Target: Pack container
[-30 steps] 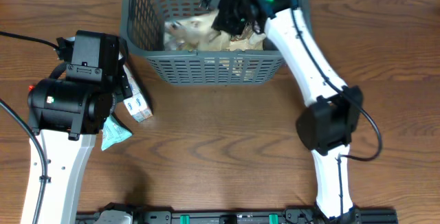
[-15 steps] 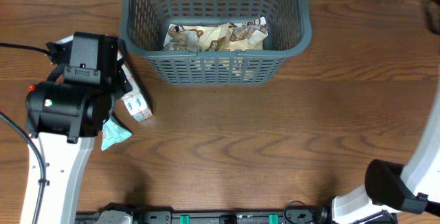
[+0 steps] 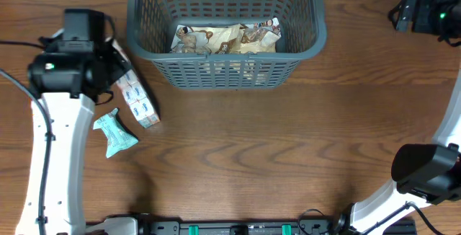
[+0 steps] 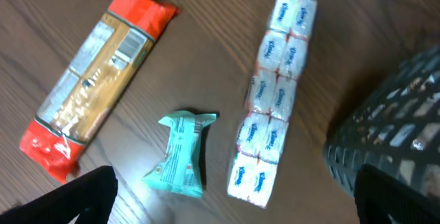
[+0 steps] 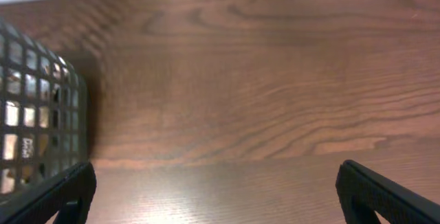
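Note:
The dark grey slotted container (image 3: 225, 68) stands at the table's back centre and holds several crumpled snack packets (image 3: 225, 39). Its corner shows in the left wrist view (image 4: 392, 131) and its wall in the right wrist view (image 5: 34, 107). My left gripper (image 4: 234, 207) is open and empty above a teal packet (image 4: 182, 157), a strip of tissue packs (image 4: 273, 138) and a red pasta packet (image 4: 96, 86). The teal packet (image 3: 115, 132) and the tissue strip (image 3: 137, 98) lie left of the container. My right gripper (image 5: 213, 196) is open and empty over bare table, right of the container.
The left arm (image 3: 50, 141) runs along the left side and covers the pasta packet from above. The right arm's wrist (image 3: 425, 13) hangs at the far right, back edge. Wooden table (image 3: 245, 156) stretches in front of the container.
My right gripper has left the inside of the container and swung far to the right. My left wrist has moved toward the back, uncovering the teal packet.

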`<state>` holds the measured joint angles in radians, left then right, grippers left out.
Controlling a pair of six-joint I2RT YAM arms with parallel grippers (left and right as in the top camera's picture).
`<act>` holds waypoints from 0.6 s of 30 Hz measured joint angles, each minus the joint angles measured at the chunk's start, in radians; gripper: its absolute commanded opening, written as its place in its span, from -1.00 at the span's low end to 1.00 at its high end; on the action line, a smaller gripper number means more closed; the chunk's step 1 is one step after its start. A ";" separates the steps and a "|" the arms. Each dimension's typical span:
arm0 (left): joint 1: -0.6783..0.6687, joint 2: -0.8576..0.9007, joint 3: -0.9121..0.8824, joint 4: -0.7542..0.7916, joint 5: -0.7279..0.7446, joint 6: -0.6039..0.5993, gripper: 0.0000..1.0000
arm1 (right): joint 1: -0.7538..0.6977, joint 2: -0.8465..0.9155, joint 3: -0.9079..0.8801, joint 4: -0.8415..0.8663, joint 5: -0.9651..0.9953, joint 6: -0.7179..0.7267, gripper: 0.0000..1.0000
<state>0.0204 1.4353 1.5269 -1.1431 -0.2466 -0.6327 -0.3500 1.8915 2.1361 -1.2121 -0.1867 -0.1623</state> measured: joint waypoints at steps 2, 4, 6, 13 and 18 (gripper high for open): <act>0.020 0.000 0.000 0.000 0.035 0.003 0.97 | 0.000 0.000 -0.027 0.026 0.000 -0.003 0.99; 0.033 0.000 0.000 0.000 0.078 0.013 0.97 | 0.000 0.000 -0.051 0.043 0.000 -0.003 0.99; 0.045 0.000 0.000 0.000 0.121 0.034 0.97 | 0.000 0.000 -0.064 0.052 -0.001 -0.005 0.99; 0.128 0.019 0.000 0.001 0.278 0.161 0.97 | 0.000 0.000 -0.066 0.056 -0.013 -0.050 0.99; 0.171 0.087 0.000 0.012 0.338 0.257 0.97 | 0.000 0.000 -0.066 0.057 -0.019 -0.076 0.99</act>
<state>0.1909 1.5219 1.5269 -1.1313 0.0917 -0.3759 -0.3500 1.8915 2.0697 -1.1553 -0.2062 -0.2386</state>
